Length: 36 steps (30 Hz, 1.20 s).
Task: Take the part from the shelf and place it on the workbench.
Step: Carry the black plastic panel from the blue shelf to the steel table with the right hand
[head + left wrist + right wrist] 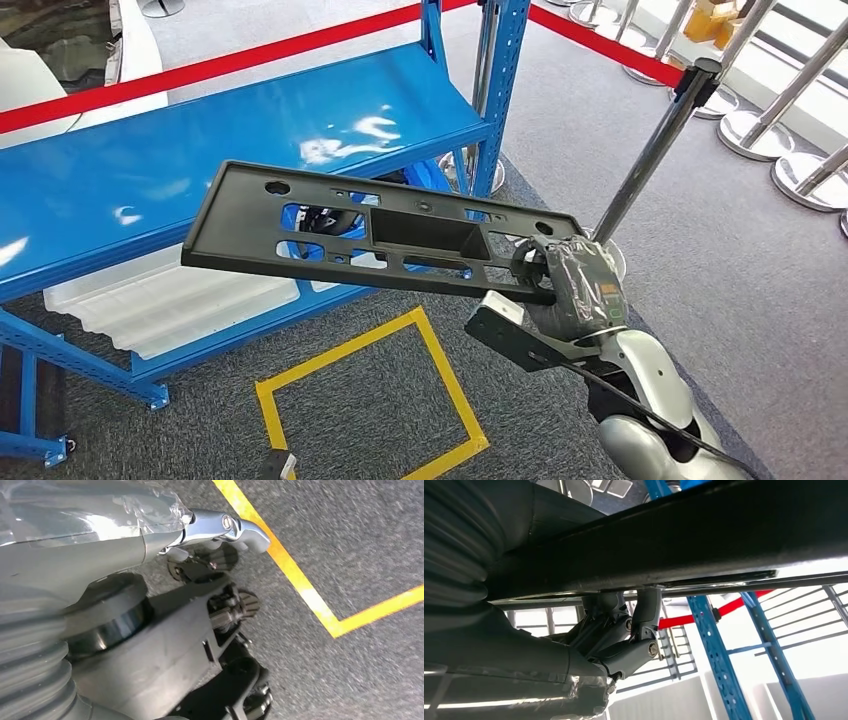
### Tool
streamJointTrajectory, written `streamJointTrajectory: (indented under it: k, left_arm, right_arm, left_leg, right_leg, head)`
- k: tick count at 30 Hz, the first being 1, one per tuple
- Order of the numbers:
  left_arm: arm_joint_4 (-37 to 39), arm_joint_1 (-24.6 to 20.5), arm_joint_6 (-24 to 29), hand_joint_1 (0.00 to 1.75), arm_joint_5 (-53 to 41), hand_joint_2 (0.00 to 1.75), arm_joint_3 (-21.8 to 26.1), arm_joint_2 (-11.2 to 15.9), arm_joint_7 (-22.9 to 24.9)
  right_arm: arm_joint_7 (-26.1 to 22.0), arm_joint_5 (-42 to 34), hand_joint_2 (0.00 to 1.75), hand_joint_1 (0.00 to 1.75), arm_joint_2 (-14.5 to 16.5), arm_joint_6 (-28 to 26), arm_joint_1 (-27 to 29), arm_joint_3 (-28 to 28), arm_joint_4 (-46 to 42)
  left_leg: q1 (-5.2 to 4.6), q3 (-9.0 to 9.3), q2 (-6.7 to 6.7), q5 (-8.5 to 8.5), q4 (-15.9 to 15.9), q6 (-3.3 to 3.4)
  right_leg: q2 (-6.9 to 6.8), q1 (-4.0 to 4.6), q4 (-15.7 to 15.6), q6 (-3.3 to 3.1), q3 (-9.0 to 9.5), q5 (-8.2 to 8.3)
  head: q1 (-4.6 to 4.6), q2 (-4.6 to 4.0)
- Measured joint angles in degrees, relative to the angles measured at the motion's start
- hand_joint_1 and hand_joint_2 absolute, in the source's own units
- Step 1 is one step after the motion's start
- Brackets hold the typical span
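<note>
One right robot hand [575, 285] grips the long flat black plastic part [360, 235] by its end, clear of the blue metal shelf [150, 170]; the left robot hand [220, 555] holds nothing, fingers curled.

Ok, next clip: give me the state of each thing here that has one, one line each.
Black part: off the shelf, held in the air by one end, tilted, not yet set down.
Right hand: grips the part's end, fingers pressed to its underside.
Left hand: hangs over the carpet, holds nothing; open or curled is unclear.
Blue shelf: top level bare.
Red barrier tape: stretched taut behind the shelf.
</note>
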Motion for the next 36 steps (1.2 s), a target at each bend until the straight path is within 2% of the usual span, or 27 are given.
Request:
streamJointTrajectory:
  k: [2, 3, 4, 6, 7, 8, 9, 11, 12, 13, 15, 17, 19, 21, 22, 23, 24, 26, 27, 28, 29, 31, 32, 34, 36]
  left_arm:
    - [0.0, -0.1, 0.0, 0.0, 0.0, 1.75, 0.0, 0.0, -0.1]
    - [0.0, -0.2, 0.0, 0.0, 0.0, 1.75, 0.0, 0.0, -0.1]
    - [0.0, -0.1, 0.0, 0.0, 0.0, 1.75, 0.0, 0.0, -0.1]
    - [0.0, 0.0, 0.0, 0.0, 0.0, 1.75, 0.0, 0.0, -0.1]
    - [0.0, 0.1, 0.0, 0.0, 0.0, 1.75, 0.0, 0.0, -0.1]
    - [0.0, 0.1, 0.0, 0.0, 0.0, 1.75, 0.0, 0.0, -0.1]
    - [0.0, 0.0, 0.0, 0.0, 0.0, 1.75, 0.0, 0.0, -0.1]
    - [0.0, 0.0, 0.0, 0.0, 0.0, 1.75, 0.0, 0.0, -0.1]
    - [0.0, -0.1, 0.0, 0.0, 0.0, 1.75, 0.0, 0.0, -0.1]
    - [0.0, -0.1, 0.0, 0.0, 0.0, 1.75, 0.0, 0.0, -0.1]
    - [0.0, -0.1, 0.0, 0.0, 0.0, 1.75, 0.0, 0.0, -0.1]
    - [0.0, -0.2, 0.0, 0.0, 0.0, 1.75, 0.0, 0.0, -0.1]
    - [0.0, -0.1, 0.0, 0.0, 0.1, 1.75, 0.0, 0.0, -0.1]
    - [0.0, 0.0, 0.0, 0.0, 0.1, 1.75, 0.0, 0.0, -0.1]
    - [0.0, 0.1, 0.0, 0.0, 0.1, 1.75, 0.0, 0.0, -0.1]
    - [0.0, 0.2, 0.0, 0.0, 0.1, 1.75, 0.0, 0.0, -0.1]
    - [0.0, 0.2, 0.0, 0.0, 0.1, 1.75, 0.0, 0.0, -0.1]
    - [0.0, 0.2, 0.0, 0.0, 0.1, 1.75, 0.0, 0.1, -0.1]
    - [0.0, 0.1, 0.0, 0.0, 0.1, 1.75, 0.0, 0.1, -0.1]
    - [0.0, 0.2, 0.0, 0.0, 0.2, 1.75, 0.0, 0.1, -0.1]
    - [0.0, 0.2, 0.0, 0.0, 0.2, 1.75, 0.0, 0.2, -0.1]
    - [0.0, 0.1, 0.0, 0.0, 0.2, 1.75, 0.0, 0.1, 0.0]
    - [0.0, 0.0, 0.0, 0.0, 0.2, 1.75, 0.0, 0.1, 0.0]
    - [0.0, -0.1, 0.0, 0.0, 0.2, 1.75, 0.0, 0.1, -0.1]
    - [0.0, 0.1, 0.0, 0.0, 0.2, 1.75, 0.0, 0.1, -0.1]
  right_arm:
    - [0.0, -0.2, 1.75, 1.75, 0.0, 0.0, 0.0, -0.1, 0.0]
    - [0.0, -0.2, 1.75, 1.75, 0.0, 0.0, 0.0, -0.1, 0.0]
    - [0.1, -0.2, 1.75, 1.75, 0.0, 0.0, 0.0, -0.2, 0.0]
    - [0.1, -0.3, 1.75, 1.75, 0.0, 0.0, 0.1, -0.2, 0.0]
    - [0.1, -0.3, 1.75, 1.75, 0.0, 0.0, 0.2, -0.2, 0.0]
    - [0.2, -0.4, 1.75, 1.75, 0.0, 0.0, 0.3, -0.2, 0.0]
    - [0.2, -0.4, 1.75, 1.75, 0.0, 0.0, 0.3, -0.2, 0.0]
    - [0.2, -0.4, 1.75, 1.75, 0.0, -0.1, 0.3, -0.2, 0.0]
    - [0.2, -0.4, 1.75, 1.75, 0.0, -0.1, 0.3, -0.3, 0.0]
    - [0.2, -0.4, 1.75, 1.75, 0.0, -0.1, 0.3, -0.3, 0.0]
    - [0.3, -0.4, 1.75, 1.75, 0.0, -0.1, 0.3, -0.3, 0.0]
    - [0.3, -0.4, 1.75, 1.75, 0.1, -0.1, 0.3, -0.3, 0.0]
    - [0.3, -0.4, 1.75, 1.75, 0.2, -0.1, 0.2, -0.3, 0.0]
    - [0.3, -0.4, 1.75, 1.75, 0.2, -0.1, 0.3, -0.3, 0.0]
    - [0.3, -0.4, 1.75, 1.75, 0.3, -0.1, 0.3, -0.3, 0.0]
    - [0.3, -0.4, 1.75, 1.75, 0.3, -0.1, 0.4, -0.3, 0.0]
    - [0.3, -0.4, 1.75, 1.75, 0.3, -0.1, 0.4, -0.3, 0.0]
    - [0.3, -0.4, 1.75, 1.75, 0.3, -0.1, 0.4, -0.3, 0.0]
    - [0.3, -0.4, 1.75, 1.75, 0.3, -0.1, 0.3, -0.3, 0.0]
    - [0.3, -0.4, 1.75, 1.75, 0.3, -0.1, 0.3, -0.3, 0.0]
    - [0.3, -0.4, 1.75, 1.75, 0.3, -0.1, 0.3, -0.3, 0.0]
    - [0.3, -0.4, 1.75, 1.75, 0.3, -0.1, 0.4, -0.3, 0.0]
    - [0.3, -0.4, 1.75, 1.75, 0.3, -0.1, 0.4, -0.3, 0.0]
    - [0.3, -0.4, 1.75, 1.75, 0.3, -0.1, 0.4, -0.3, 0.0]
    - [0.3, -0.4, 1.75, 1.75, 0.3, -0.1, 0.5, -0.4, 0.0]
  left_leg:
    - [0.2, 0.15, 0.76, 0.49, -0.6, 0.76]
    - [0.36, 0.2, 1.24, 0.71, -0.9, 1.08]
    - [0.38, 0.2, 1.69, 0.81, -1.0, 1.25]
    - [0.34, 0.09, 2.62, 0.82, -1.0, 1.34]
    - [0.32, 0.06, 3.06, 0.81, -1.0, 1.34]
    - [0.33, 0.07, 3.48, 0.78, -1.0, 1.31]
    - [0.34, 0.14, 3.82, 0.74, -1.0, 1.24]
    - [0.25, 0.29, 4.35, 0.53, -0.9, 0.9]
    - [0.13, 0.31, 4.54, 0.46, -0.8, 0.64]
    - [0.01, 0.31, 4.73, 0.4, -0.8, 0.35]
    - [-0.07, 0.37, 5.2, 0.43, -0.9, -0.31]
    - [0.11, 0.26, 4.99, -0.47, -0.1, -0.94]
    - [0.26, -1.69, 3.82, -3.61, 4.9, -1.32]
    - [0.24, -5.24, 2.97, -7.08, 12.6, -1.48]
    - [0.23, -6.46, 2.82, -7.65, 15.1, -1.49]
    - [0.22, -6.72, 2.75, -7.05, 15.5, -1.43]
    - [0.23, -5.88, 2.66, -5.38, 13.6, -1.3]
    - [0.33, -2.55, 1.52, -1.25, 5.9, -0.9]
    - [0.39, -1.26, 0.81, -0.02, 2.6, -0.74]
    - [0.4, -0.59, 0.21, 0.49, 0.7, -0.62]
    - [0.32, -0.48, -0.03, 0.37, 0.1, -0.46]
    - [0.25, -0.48, 0.54, 0.62, -0.3, 0.12]
    - [0.3, -0.39, 0.88, 0.8, -0.5, 0.53]
    - [0.49, -0.23, 1.7, 1.09, -1.0, 1.13]
    - [0.43, -0.23, 2.53, 1.08, -1.0, 1.33]
  right_leg:
    - [-0.87, -0.05, 1.0, 0.61, -0.42, -0.87]
    - [-1.69, -0.04, 3.0, 0.87, -1.24, -2.2]
    - [-2.58, -0.07, 6.0, 1.11, -2.56, -4.01]
    - [-3.19, -0.2, 13.2, 1.5, -5.77, -7.19]
    - [-3.25, -0.27, 15.0, 1.61, -6.56, -7.51]
    - [-3.36, -0.32, 14.7, 1.65, -6.27, -6.71]
    - [-3.59, -0.37, 12.0, 1.63, -4.86, -4.98]
    - [-4.83, -0.23, 4.0, 1.43, -0.75, -1.53]
    - [-5.32, -0.06, 1.1, 1.19, 0.59, -0.68]
    - [-5.61, 0.14, -0.4, 0.94, 1.19, -0.47]
    - [-5.12, 0.35, -0.7, 0.27, 1.05, -0.49]
    - [-4.61, 0.2, -1.1, -0.47, 1.11, -0.21]
    - [-4.18, 0.06, -1.4, -1.13, 1.24, 0.02]
    - [-3.57, 0.16, -1.4, -1.42, 1.19, 0.03]
    - [-3.2, 0.21, -1.4, -1.46, 1.19, 0.02]
    - [-2.78, 0.23, -1.3, -1.46, 1.22, 0.01]
    - [-2.33, 0.24, -1.2, -1.43, 1.29, -0.01]
    - [-1.45, 0.29, -1.0, -1.2, 1.29, -0.17]
    - [-1.01, 0.33, -0.7, -1.0, 1.12, -0.26]
    - [-0.65, 0.33, -0.5, -0.74, 0.88, -0.28]
    - [-0.29, 0.3, -0.4, -0.42, 0.64, -0.24]
    - [0.1, 0.04, -0.4, 0.29, 0.42, -0.17]
    - [-0.31, 0.01, 0.1, 0.59, 0.22, -0.63]
    - [-1.88, -0.01, 4.1, 1.08, -1.5, -3.2]
    - [-3.0, -0.07, 11.5, 1.49, -4.94, -6.64]
  head:
    - [0.24, 0.0]
    - [0.62, 0.0]
    - [1.1, 0.0]
    - [1.82, 0.0]
    - [2.01, 0.0]
    - [2.21, 0.0]
    - [2.43, 0.0]
    - [2.94, 0.0]
    - [3.14, 0.0]
    - [3.22, 0.0]
    - [3.15, 0.0]
    - [2.97, 0.0]
    - [2.4, 0.0]
    - [1.68, 0.0]
    - [1.43, 0.0]
    - [1.21, 0.0]
    - [0.99, 0.0]
    - [0.53, 0.0]
    - [0.39, 0.0]
    - [0.39, 0.0]
    - [0.42, 0.0]
    - [0.46, 0.0]
    - [0.52, 0.0]
    - [1.19, 0.0]
    - [2.04, 0.0]
